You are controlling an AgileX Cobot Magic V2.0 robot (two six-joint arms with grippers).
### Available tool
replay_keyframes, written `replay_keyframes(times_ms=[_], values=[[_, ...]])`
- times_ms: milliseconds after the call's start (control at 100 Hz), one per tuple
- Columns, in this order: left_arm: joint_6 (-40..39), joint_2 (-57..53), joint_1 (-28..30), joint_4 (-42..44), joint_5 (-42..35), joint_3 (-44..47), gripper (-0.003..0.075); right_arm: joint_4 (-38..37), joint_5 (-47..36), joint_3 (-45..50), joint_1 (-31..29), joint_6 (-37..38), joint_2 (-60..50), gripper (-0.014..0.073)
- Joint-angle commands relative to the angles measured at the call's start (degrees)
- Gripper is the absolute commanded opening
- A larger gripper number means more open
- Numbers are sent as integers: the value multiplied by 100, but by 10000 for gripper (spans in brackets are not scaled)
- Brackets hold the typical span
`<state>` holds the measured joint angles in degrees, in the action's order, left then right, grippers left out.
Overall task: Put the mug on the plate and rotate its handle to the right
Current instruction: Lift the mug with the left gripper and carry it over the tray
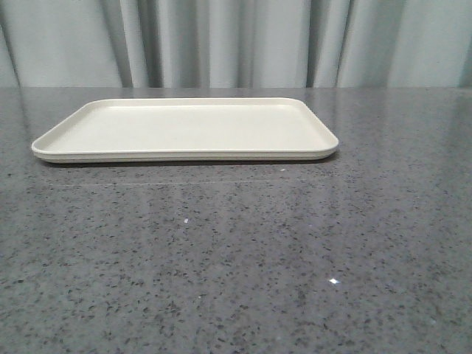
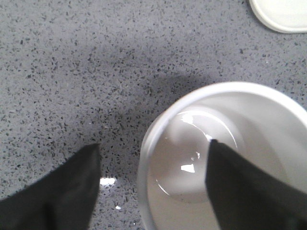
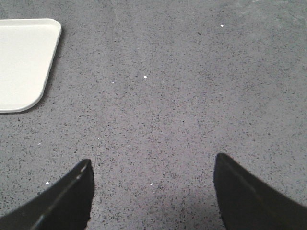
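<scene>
The cream plate (image 1: 184, 129) lies flat at the back of the grey table with nothing on it; a corner of it shows in the left wrist view (image 2: 280, 14) and in the right wrist view (image 3: 24, 62). The white mug (image 2: 230, 158) stands upright on the table, seen from above in the left wrist view only. My left gripper (image 2: 153, 153) is open and straddles the mug's near wall: one finger (image 2: 244, 187) is over the inside, the other (image 2: 67, 187) outside over the table. The handle is hidden. My right gripper (image 3: 152, 167) is open over bare table.
Speckled grey stone tabletop (image 1: 236, 251) spreads in front of the plate. A grey pleated curtain (image 1: 236, 40) hangs behind the table. Neither arm shows in the front view.
</scene>
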<state>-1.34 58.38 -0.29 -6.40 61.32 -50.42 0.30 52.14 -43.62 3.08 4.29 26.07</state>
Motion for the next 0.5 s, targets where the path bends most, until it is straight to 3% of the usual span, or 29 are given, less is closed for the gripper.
replay_keyframes(times_ms=[0, 190, 490], values=[[12, -41, 6, -41, -250, -157, 275, -30, -387, -198, -47, -43, 107, 530], [12, -41, 6, -41, -277, -157, -21, -30, -387, -198, -47, -43, 107, 530], [-11, -135, 6, -183, -94, -391, -20, -30, -387, -198, -47, -43, 107, 530]])
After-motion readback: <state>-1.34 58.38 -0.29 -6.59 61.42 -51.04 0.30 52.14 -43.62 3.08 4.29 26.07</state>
